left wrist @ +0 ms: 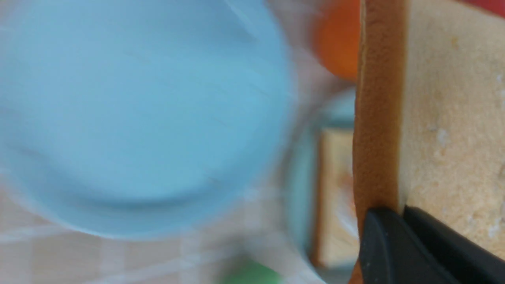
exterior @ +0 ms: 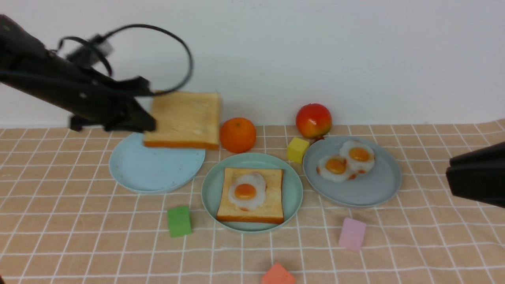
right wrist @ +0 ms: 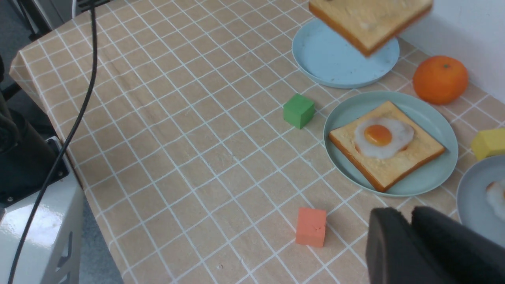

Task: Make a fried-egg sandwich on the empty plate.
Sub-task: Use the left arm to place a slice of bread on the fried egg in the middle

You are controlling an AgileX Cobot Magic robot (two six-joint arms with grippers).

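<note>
My left gripper point(exterior: 151, 114) is shut on the edge of a golden toast slice point(exterior: 185, 118) and holds it in the air over the back of the sky-blue plate point(exterior: 150, 169). The wrist view shows its black fingers point(left wrist: 400, 215) clamped on the brown crust point(left wrist: 378, 118). On the mint-green plate point(exterior: 211, 189) in the middle lies another toast slice point(exterior: 252, 211) with a fried egg point(exterior: 246, 191) on top. At the right edge, high over the cloth, my right gripper point(exterior: 449, 173) has its fingertips point(right wrist: 388, 217) almost together with nothing between them.
A grey-blue plate point(exterior: 378, 189) with two fried eggs stands at the right. Behind the plates are an orange point(exterior: 238, 135), an apple point(exterior: 313, 120) and a yellow cube point(exterior: 297, 150). Green point(exterior: 179, 221), pink point(exterior: 352, 234) and orange-red point(exterior: 278, 275) cubes lie in front.
</note>
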